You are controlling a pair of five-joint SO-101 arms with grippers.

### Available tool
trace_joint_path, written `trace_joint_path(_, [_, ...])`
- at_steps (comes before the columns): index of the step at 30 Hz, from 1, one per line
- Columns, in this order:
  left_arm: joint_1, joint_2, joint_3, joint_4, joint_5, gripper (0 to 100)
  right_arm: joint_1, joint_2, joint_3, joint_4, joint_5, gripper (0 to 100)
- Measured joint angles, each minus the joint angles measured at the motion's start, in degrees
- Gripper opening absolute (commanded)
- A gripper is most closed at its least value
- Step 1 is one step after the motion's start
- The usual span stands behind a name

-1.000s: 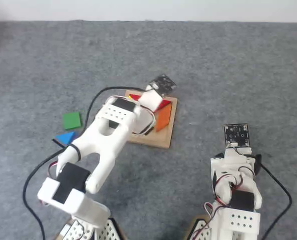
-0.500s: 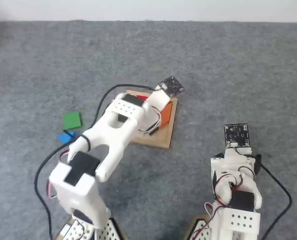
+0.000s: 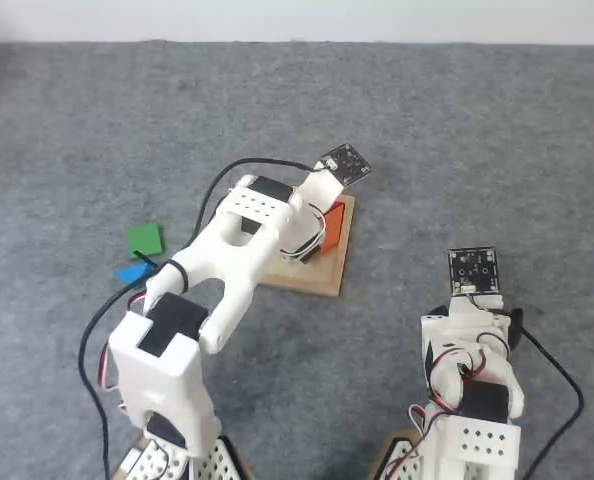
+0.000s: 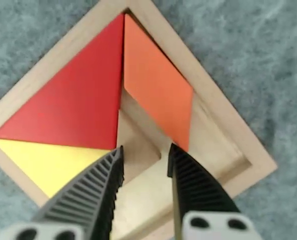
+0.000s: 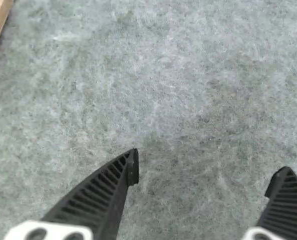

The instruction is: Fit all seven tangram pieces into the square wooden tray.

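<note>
While the left gripper (image 4: 143,152) is hovering, fingers narrow (holding nothing), just short of the orange piece (image 4: 156,85), the right gripper (image 5: 208,170) is holding its fingers wide.

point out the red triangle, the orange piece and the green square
red triangle (image 4: 73,100), left wrist view, its middle
orange piece (image 4: 156,85), left wrist view, its middle
green square (image 3: 144,240), high view, its middle

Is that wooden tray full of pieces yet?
Not full. The tray holds a red triangle, a yellow piece and an orange piece, bare wood beside them; a green square and a blue piece lie outside.
</note>
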Motion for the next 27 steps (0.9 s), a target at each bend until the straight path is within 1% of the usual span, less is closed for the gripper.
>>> trace_joint_path(3, [0.0, 0.0, 0.0, -0.26, 0.7, 13, 0.0, 0.0, 0.0, 0.0, 0.0, 40.2])
trace_joint_path(7, [-0.7, -0.62, 1.93, -3.43, 1.49, 14, 0.0, 0.0, 0.0, 0.0, 0.0, 40.2])
trace_joint_path(11, [-0.7, -0.88, 2.29, -3.87, 1.41, 18, 0.0, 0.0, 0.0, 0.0, 0.0, 40.2])
trace_joint_path(13, [-0.79, -0.88, 2.29, -3.87, 1.32, 16, 0.0, 0.0, 0.0, 0.0, 0.0, 40.2])
trace_joint_path(17, [-0.88, -1.05, 2.37, -2.55, -0.88, 11, 0.0, 0.0, 0.0, 0.0, 0.0, 40.2])
trace_joint_path(27, [-0.44, -1.49, 2.81, 0.88, -1.93, 11, 0.0, 0.0, 0.0, 0.0, 0.0, 40.2])
